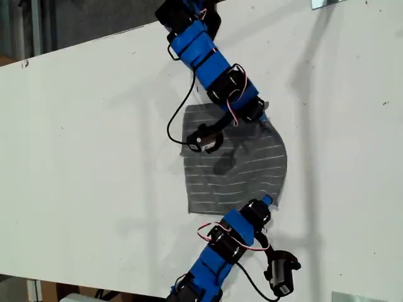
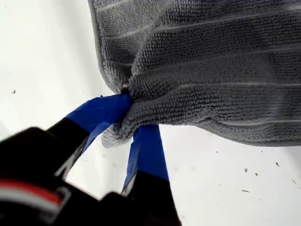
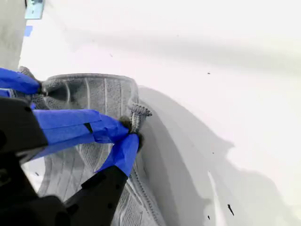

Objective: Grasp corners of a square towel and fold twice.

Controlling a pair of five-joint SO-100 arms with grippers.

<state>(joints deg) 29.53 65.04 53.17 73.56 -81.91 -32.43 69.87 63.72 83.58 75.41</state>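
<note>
While over the towel (image 1: 236, 170), both grippers clamped.

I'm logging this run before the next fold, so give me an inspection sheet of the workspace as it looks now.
Surface: white table, a few dark specks.
Job's things: grey striped towel, rumpled, one edge lifted off the table.
Clutter: nothing seen on the table.
Grippers: my first gripper shut on a bunched towel corner; my second gripper shut on a towel edge.
Cables: black cable looping beside the arm at the exterior view's top; red-and-white wires on the arm at its bottom.
Surroundings: metal brackets at the table's edges; floor beyond, blurred.
</note>
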